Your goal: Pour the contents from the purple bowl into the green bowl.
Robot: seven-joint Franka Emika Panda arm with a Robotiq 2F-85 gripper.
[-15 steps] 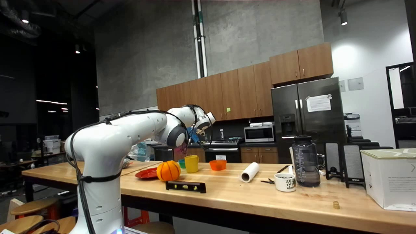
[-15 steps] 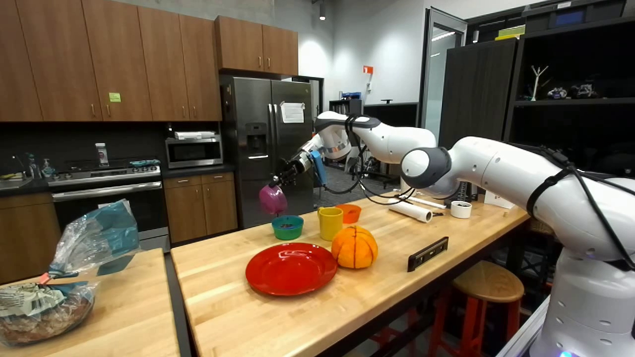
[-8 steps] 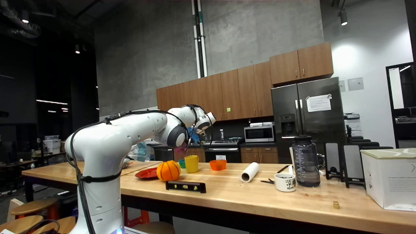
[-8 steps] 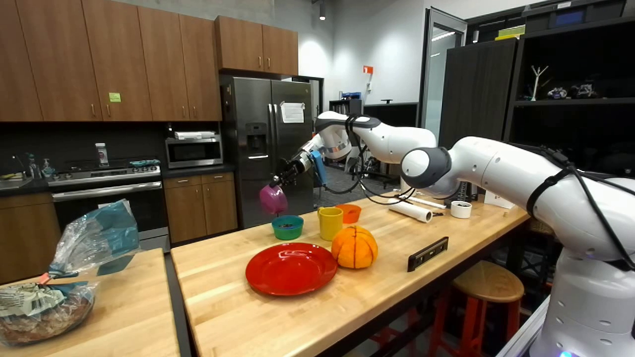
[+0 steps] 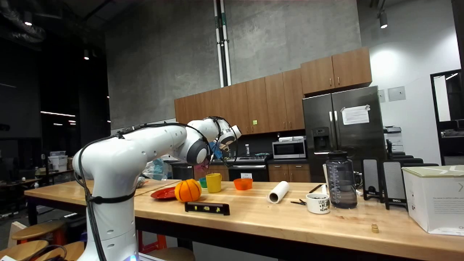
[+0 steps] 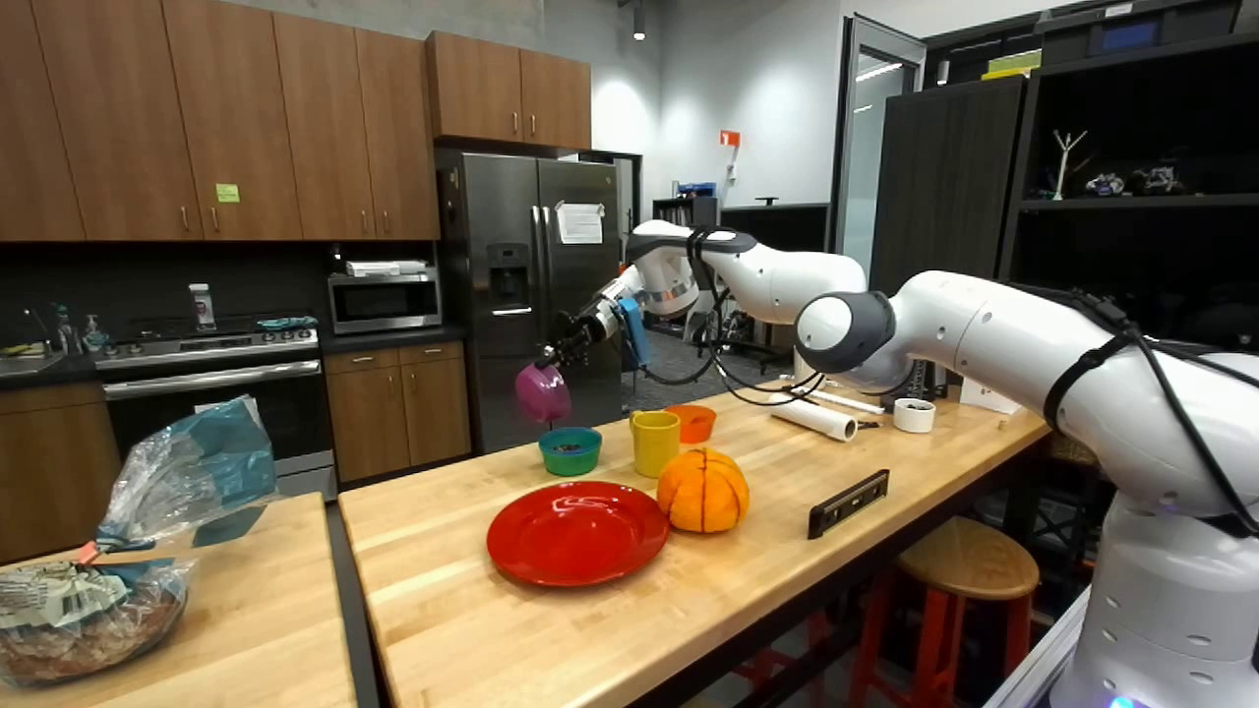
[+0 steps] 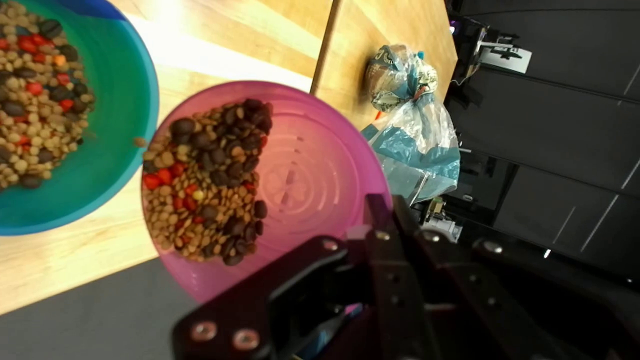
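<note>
Purple bowl [image 7: 320, 165] held still, rim clamped between nearly closed jaws — tipped toward green bowl [image 7: 117, 115]

In an exterior view, the left side sinks into near-black, while light pools on the white wall [image 5: 409, 61] below a lamp [image 5: 383, 20]. Small white glints sit on the plate [image 6: 577, 539]. In the wrist view, glare bleaches a strip of the table [image 7: 210, 55], and the gripper [image 7: 390, 212] is dark and out of focus.

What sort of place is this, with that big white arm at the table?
Probably a shared kitchen in an office or lab: a refrigerator, a microwave and a stove show behind the wooden table.
</note>
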